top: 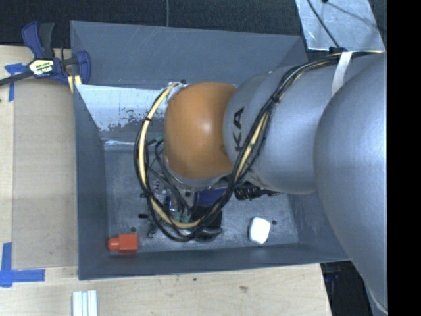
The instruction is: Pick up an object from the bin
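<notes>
Up and right of the red block (123, 243), the gripper (186, 213) hangs low over a blue thing (212, 196), a white lump (259, 230) farther right; we cannot tell whether its jaws are open or closed, so we judge it best to centre on the blue thing before closing.

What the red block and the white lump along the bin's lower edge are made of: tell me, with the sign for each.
Red block: probably plastic or painted wood; flat even colour, squared edges, dull finish. White lump: possibly foam or soft plastic; rounded corners, matte, no glint. Neither is certain.
</notes>
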Tool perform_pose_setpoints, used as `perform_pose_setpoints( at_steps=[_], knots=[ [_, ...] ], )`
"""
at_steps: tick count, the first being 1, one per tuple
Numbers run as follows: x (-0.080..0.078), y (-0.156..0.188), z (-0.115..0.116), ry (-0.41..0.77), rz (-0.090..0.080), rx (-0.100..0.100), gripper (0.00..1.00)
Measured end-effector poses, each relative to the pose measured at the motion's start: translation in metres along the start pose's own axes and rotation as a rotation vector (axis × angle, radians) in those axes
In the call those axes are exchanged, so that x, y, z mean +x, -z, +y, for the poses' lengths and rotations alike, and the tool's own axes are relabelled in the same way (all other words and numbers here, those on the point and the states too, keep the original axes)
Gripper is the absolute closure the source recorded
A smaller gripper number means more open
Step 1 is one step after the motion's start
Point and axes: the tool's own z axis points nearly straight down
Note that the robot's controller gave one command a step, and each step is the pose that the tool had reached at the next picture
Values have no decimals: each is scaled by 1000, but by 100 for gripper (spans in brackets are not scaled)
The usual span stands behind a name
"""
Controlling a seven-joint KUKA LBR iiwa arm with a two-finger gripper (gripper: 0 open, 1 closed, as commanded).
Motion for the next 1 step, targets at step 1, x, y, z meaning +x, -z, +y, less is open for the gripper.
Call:
perform_pose_setpoints(
  at_steps=[1],
  knots=[
    [-6, 96, 9, 11, -13, -5, 100]
  ],
)
